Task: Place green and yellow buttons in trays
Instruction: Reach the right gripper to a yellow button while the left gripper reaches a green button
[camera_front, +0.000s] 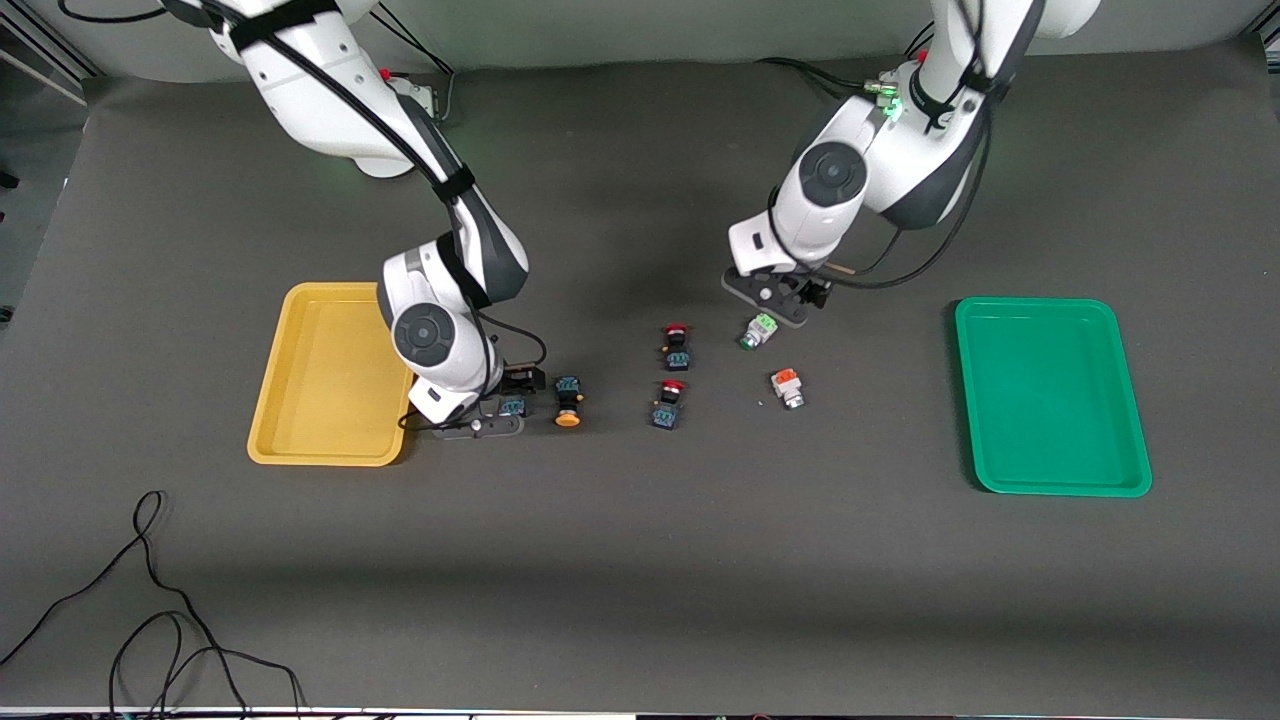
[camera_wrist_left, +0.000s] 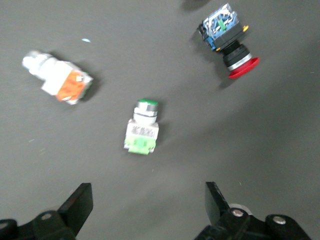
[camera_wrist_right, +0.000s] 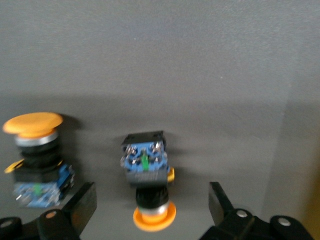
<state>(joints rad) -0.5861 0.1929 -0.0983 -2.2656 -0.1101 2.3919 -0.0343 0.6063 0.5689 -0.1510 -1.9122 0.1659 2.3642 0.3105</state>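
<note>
While both stand open, left pincer (camera_front: 783, 300) nears green button (camera_front: 759, 331), right pincer (camera_front: 487, 413) straddles yellow button (camera_wrist_right: 146, 172)

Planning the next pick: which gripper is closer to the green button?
Left. The left gripper, jaws open, is well above the green button. The right gripper, jaws open, is by the yellow tray, around a yellow button.

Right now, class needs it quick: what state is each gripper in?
Left gripper: open, empty, over the green button.
Right gripper: open, empty, astride a yellow button.
</note>
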